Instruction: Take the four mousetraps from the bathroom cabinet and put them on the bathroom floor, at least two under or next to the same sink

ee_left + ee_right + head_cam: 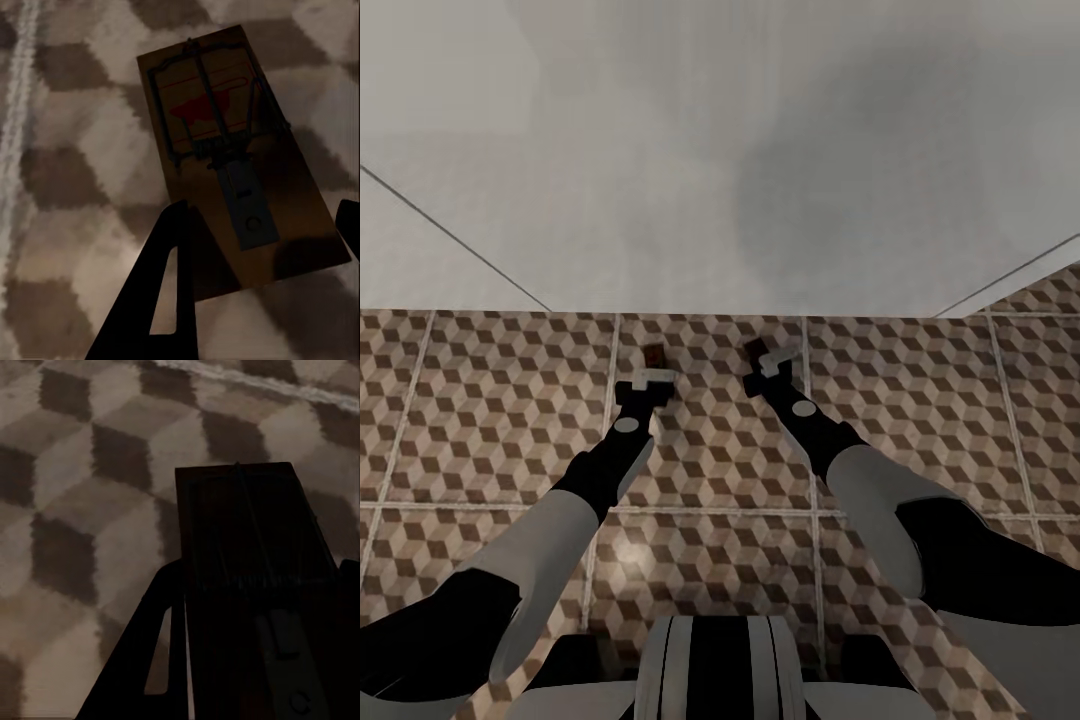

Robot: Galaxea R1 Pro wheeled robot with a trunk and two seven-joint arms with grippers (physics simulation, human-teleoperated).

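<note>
Both arms reach low over the brown, beige and white cube-patterned tile floor (490, 400). The left gripper (650, 380) stands released over 1 flat tan wooden mousetrap (232, 157) lying on the tiles. The right gripper (770, 365) grasps a second dark wooden mousetrap (251, 577) between its fingers.

No legible text or labels

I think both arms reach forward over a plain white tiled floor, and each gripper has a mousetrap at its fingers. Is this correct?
Not quite. The floor is not plain white: the head view shows tiles printed with a brown, beige and white cube pattern. The rest holds: the left gripper and the right gripper each have a mousetrap at their fingers.
</note>
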